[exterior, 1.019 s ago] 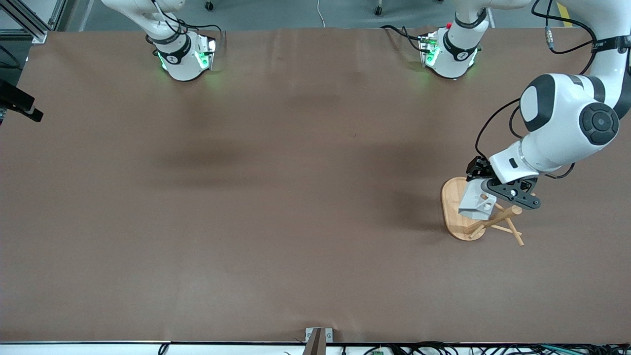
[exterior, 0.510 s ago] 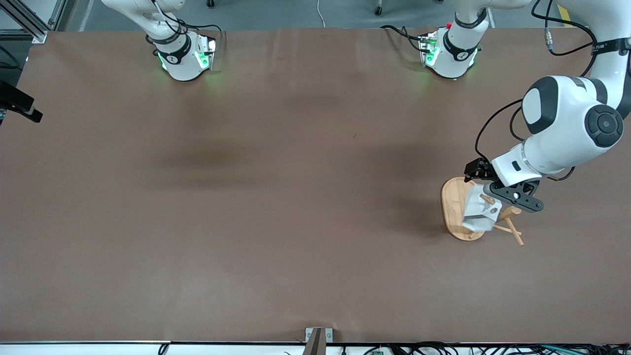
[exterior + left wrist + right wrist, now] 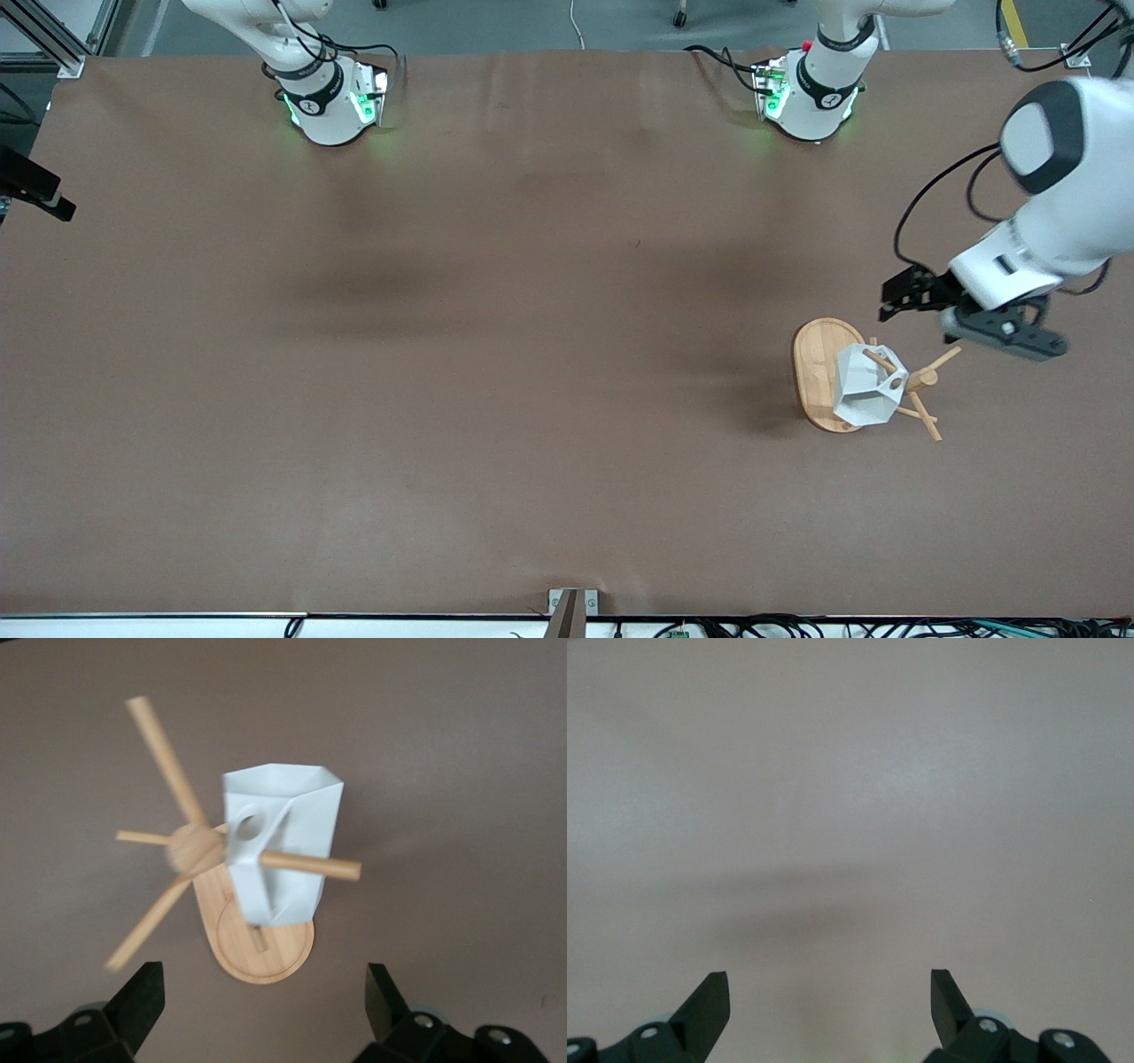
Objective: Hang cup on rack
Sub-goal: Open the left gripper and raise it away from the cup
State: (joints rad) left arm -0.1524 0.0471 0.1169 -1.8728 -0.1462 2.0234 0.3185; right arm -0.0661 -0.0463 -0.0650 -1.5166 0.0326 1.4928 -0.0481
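While I watch from the high camera, the cup (image 3: pixel 866 387) hangs on the rack (image 3: pixel 819 372), its blocky handle threaded over one of the thin angled pegs, with the peg passing through the larger opening. The cup tilts, its hexagonal rim facing outward over the oval base. The rack stands toward the left arm's end of the tabletop (image 3: pixel 496 354).

My left claw (image 3: pixel 992 326) is up in the air, just off the rack toward the left arm's end of the tabletop, touching neither rack nor cup. Its jaws are spread wide with nothing between them; in the left wrist view I see both fingertips (image 3: pixel 142 992) apart, with the cup (image 3: pixel 283 842) and rack (image 3: pixel 266 948) framed between them at a distance.

My right claw (image 3: pixel 828 1001) shows in its own wrist view, over bare tabletop (image 3: pixel 850 815), jaws wide apart and holding nothing. That arm waits.
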